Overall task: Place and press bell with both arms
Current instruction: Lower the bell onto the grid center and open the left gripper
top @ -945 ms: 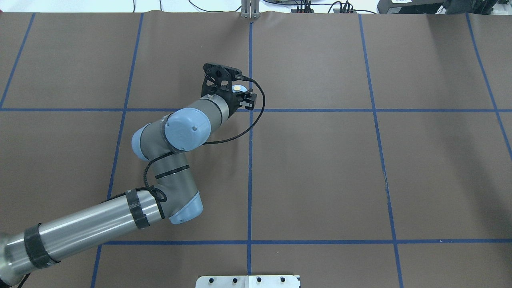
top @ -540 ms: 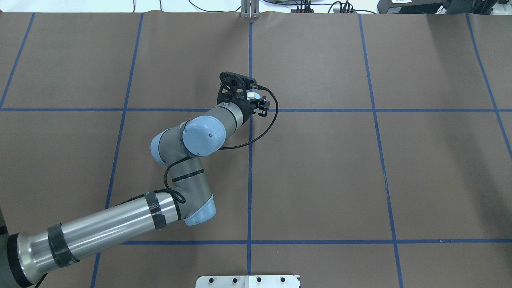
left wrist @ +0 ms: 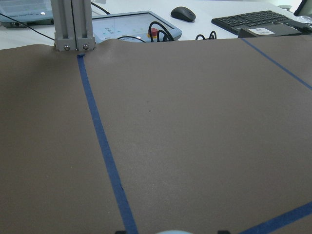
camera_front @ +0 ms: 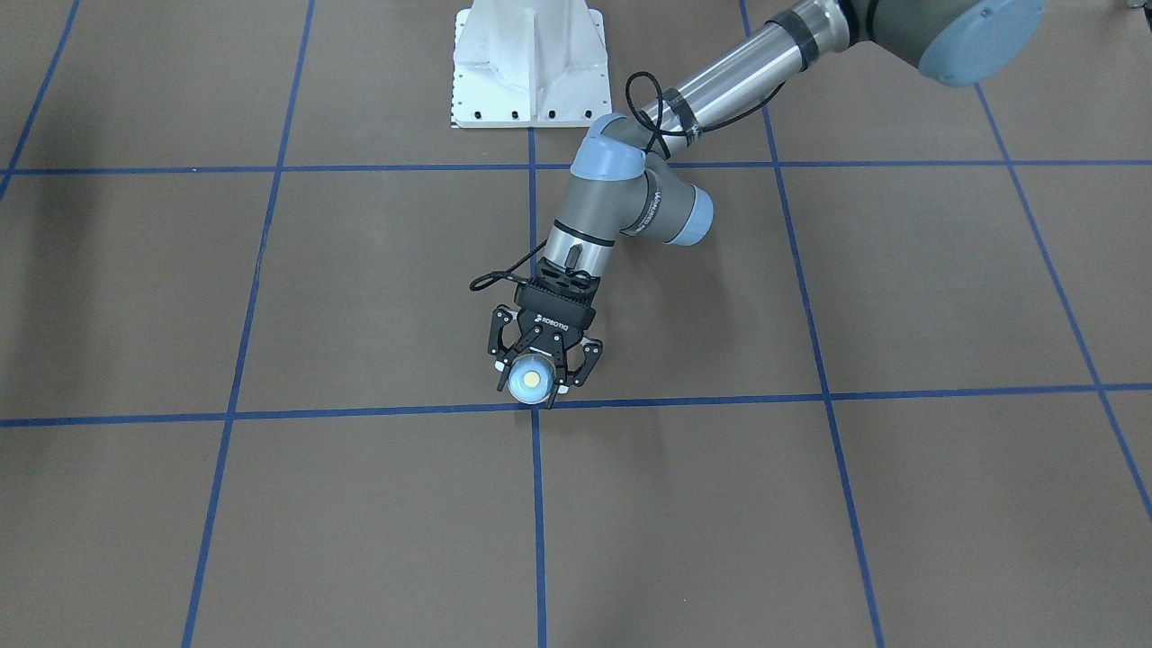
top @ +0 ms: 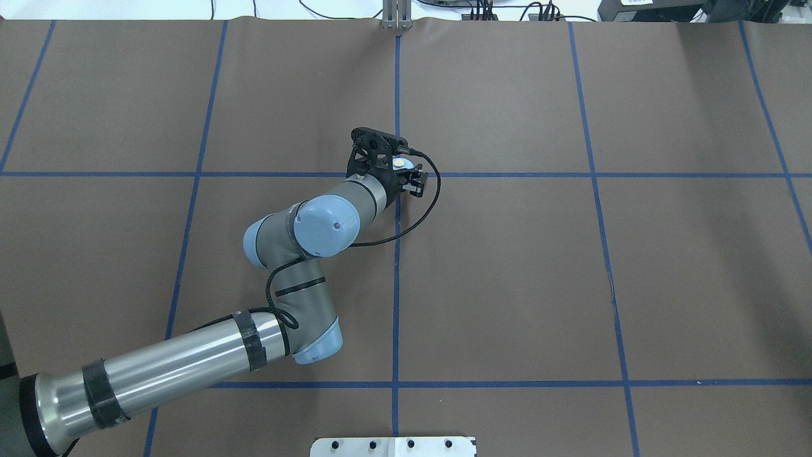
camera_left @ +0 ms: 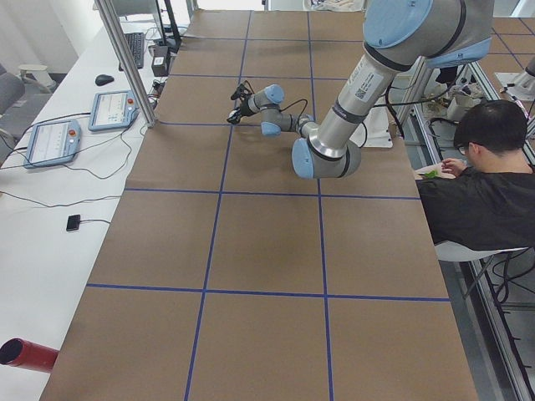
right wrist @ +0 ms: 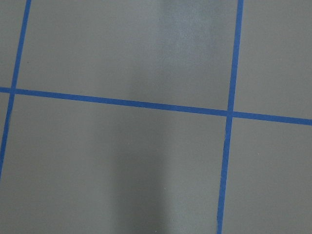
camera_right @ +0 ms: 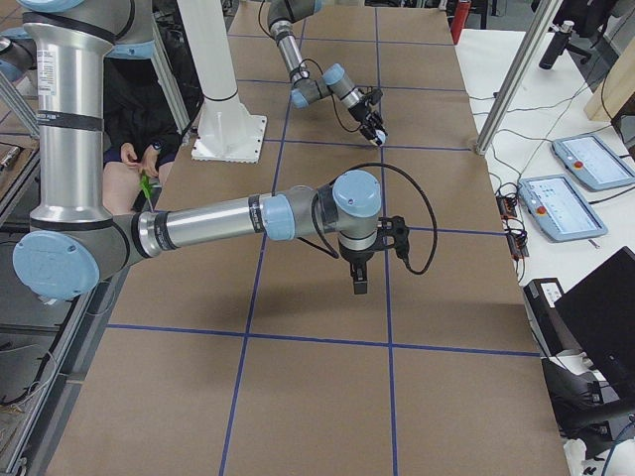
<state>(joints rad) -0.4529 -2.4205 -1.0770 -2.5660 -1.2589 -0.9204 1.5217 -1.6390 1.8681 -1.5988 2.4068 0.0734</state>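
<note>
The light-blue bell [camera_front: 531, 380] with its cream button sits between the fingers of my left gripper [camera_front: 533, 387], which is shut on it. It is low over the table, right at the crossing of two blue tape lines; I cannot tell whether it touches. The overhead view shows the bell [top: 399, 164] in the left gripper [top: 404, 170] at the table's centre line. A sliver of the bell [left wrist: 170, 232] shows at the bottom of the left wrist view. My right gripper [camera_right: 359, 283] shows only in the exterior right view, raised and pointing down; I cannot tell if it is open or shut.
The white pedestal [camera_front: 528, 63] stands at the robot's side of the table. An aluminium post [top: 397, 16] stands at the far edge, with teach pendants [left wrist: 131, 31] and a keyboard behind it. A seated person [camera_left: 485, 175] is beside the robot. Blue tape lines grid the brown table [top: 507, 266].
My left arm has carried the bell to the right and a little toward the robot, onto the central tape crossing. The gripper has stayed shut on it.
</note>
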